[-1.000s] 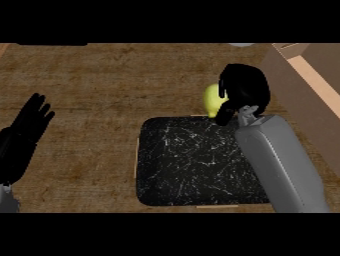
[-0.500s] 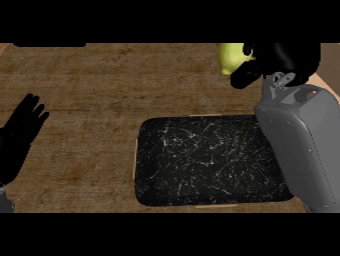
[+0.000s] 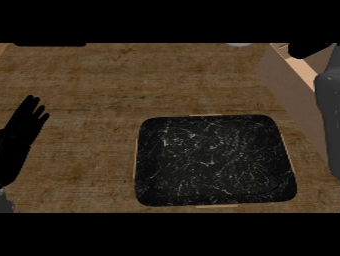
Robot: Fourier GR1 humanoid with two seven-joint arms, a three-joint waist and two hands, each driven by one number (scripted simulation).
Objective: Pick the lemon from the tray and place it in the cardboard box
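The right robot hand [image 3: 309, 49] showed only as a black sliver at the top right edge of the head view, above its grey forearm [image 3: 338, 130], and whether its fingers were spread or curled could not be told. The left robot hand [image 3: 14, 137] rested at the left edge, fingers straight and spread wide, holding nothing. The dark marbled tray [image 3: 216, 160] lay on the brown desk [image 3: 92, 85] with nothing on it. The cardboard box [image 3: 291, 75] showed as a tan wall and flap at the upper right, partly hidden by the right forearm. The lemon was not visible anywhere, so its place and the way its long axis pointed could not be told. No writing or label could be read on any surface. Half a second earlier the lemon had been seen yellow beside the right robot hand near the top edge; since then that hand had moved further up and right over the box, taking the lemon out of sight.
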